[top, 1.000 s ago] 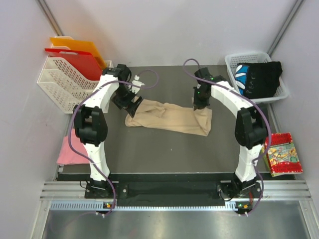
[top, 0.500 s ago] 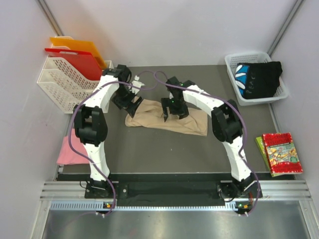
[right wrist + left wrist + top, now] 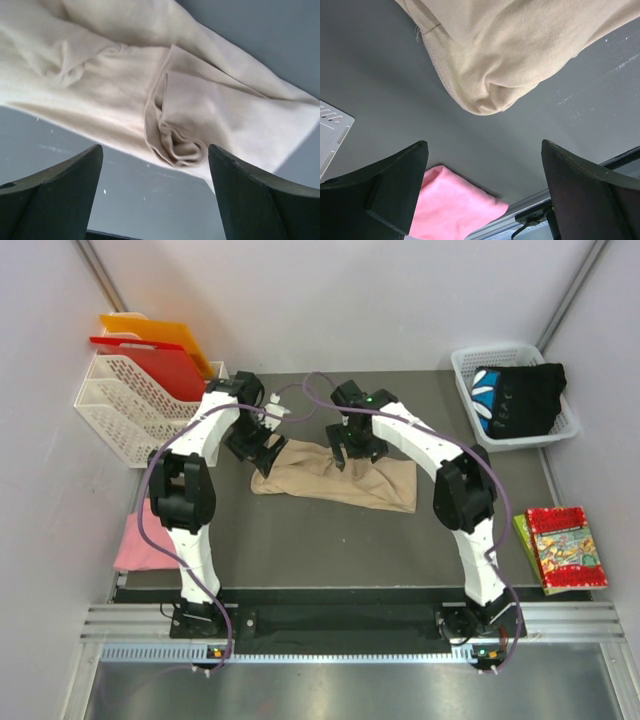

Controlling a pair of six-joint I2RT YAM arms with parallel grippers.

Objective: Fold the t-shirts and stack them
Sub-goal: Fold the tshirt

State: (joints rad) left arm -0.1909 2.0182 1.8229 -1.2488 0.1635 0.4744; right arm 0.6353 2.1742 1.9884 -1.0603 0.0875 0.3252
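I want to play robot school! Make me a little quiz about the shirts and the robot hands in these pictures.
1. True or false: the beige shirt lies on the table.
2. Where is the black shirt? A) in the white basket B) on the table C) in a gripper
3. Fill in: the left gripper and the right gripper are both ____.
Key: 1 true; 2 A; 3 open.
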